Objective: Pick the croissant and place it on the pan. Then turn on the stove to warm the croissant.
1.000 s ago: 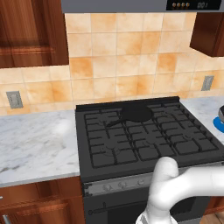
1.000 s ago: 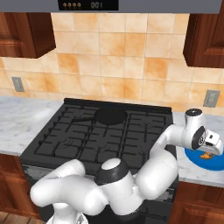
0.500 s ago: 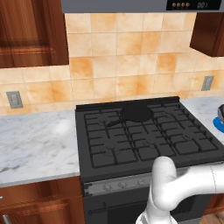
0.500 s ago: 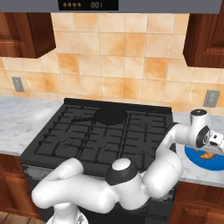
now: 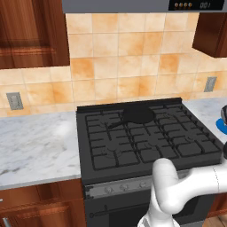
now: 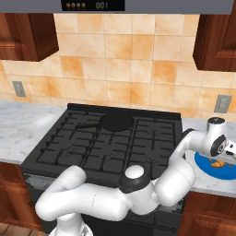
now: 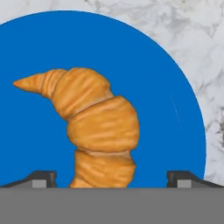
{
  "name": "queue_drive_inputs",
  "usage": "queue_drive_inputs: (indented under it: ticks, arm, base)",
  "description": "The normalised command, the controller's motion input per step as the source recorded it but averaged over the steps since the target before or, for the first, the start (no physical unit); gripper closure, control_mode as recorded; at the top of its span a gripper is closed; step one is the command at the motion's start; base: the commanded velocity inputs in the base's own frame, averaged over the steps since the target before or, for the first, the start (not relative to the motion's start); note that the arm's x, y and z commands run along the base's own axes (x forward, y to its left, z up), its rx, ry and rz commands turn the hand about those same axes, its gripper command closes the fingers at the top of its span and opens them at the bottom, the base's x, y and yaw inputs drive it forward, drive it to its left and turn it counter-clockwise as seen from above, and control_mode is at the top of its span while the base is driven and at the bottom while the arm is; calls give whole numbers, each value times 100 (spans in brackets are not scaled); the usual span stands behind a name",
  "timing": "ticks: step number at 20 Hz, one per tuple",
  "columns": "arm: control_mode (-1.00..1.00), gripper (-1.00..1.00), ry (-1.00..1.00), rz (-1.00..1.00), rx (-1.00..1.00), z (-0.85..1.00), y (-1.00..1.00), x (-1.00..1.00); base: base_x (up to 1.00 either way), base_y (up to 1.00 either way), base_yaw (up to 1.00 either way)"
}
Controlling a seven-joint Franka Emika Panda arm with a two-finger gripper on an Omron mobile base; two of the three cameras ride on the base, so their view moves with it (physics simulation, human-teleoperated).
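Observation:
The croissant (image 7: pixel 103 127), golden-orange and ridged, lies on a round blue plate (image 7: pixel 166 87) on the marble counter to the right of the stove (image 6: pixel 106 145). My gripper (image 7: pixel 112 180) hangs close above it, open, with one dark fingertip on each side of the pastry's lower end and nothing held. In the right base view the gripper (image 6: pixel 221 156) is just over the croissant (image 6: pixel 216 163) on the plate (image 6: pixel 226 171). The small black pan (image 5: pixel 138 115) sits on a rear burner, its thin handle pointing left; it is seen again as the pan (image 6: pixel 116 122).
The grey strip of knobs (image 5: pixel 119 189) runs along the stove's front. Marble counter (image 5: pixel 35 142) extends to the left of the range. Wall sockets (image 6: pixel 223 103) and tiled backsplash stand behind. Wooden cabinets (image 6: pixel 216 32) hang above on both sides. My white arm crosses in front of the stove.
The hand has shifted a little to the right and lower over the blue plate. The croissant, plate and pan have stayed where they were.

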Motion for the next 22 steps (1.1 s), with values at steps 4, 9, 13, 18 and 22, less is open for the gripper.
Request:
queue_drive_inputs:
  ticks: [4, 9, 13, 18, 22]
  arm:
    - [-100, -100, 0, 0, 2, -21, -10, 12]
    - [-100, -100, 1, 0, 0, -19, 0, 11]
    - [-100, 100, 6, 0, 0, -26, 0, 8]
    - [-100, 100, 0, 2, 0, -13, 0, -9]
    - [-100, 100, -1, 16, 6, -4, -3, -42]
  base:
    - [0, 0, 0]
    - [0, 0, 0]
    - [0, 0, 0]
    - [0, 0, 0]
    - [0, 0, 0]
